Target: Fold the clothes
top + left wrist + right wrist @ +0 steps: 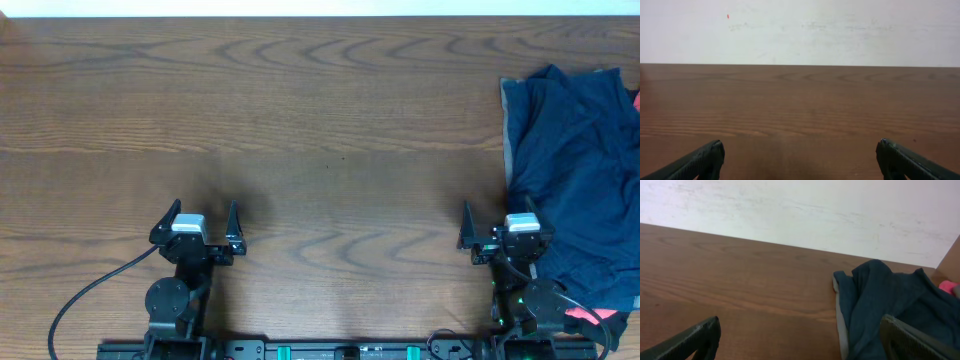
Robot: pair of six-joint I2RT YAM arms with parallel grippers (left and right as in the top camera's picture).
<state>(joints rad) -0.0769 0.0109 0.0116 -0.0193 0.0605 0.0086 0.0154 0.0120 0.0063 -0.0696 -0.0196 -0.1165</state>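
At the far right of the tabletop (320, 120), running off its edge in the overhead view, the clothes (575, 170) lie in one loose, rumpled heap of dark navy cloth. A grey edge (507, 150) shows along the heap's left side, and a red-pink garment (590, 318) peeks out at the near corner beside my right arm's base. Nothing in the heap is spread flat or squared up, so I judge the folding has not started. The first job is to draw one piece out onto the bare wood in the middle. My right fingers (466, 228) are spread wide with nothing between them. They sit raised above the tabletop and just beside the heap's left border, and the wrist view shows navy cloth right in front of the right-hand finger. That placement suits a first pick, since the grey border is the nearest clean edge to pinch. My left fingers (235, 225) are also spread wide and empty, well apart from the cloth, facing only bare wood and the pale wall beyond. I take that as waiting room, because the open stretch between my two arms is where a garment can be laid out. As for containers, I see no basket, bin or box in any view; the clothes rest straight on the tabletop.
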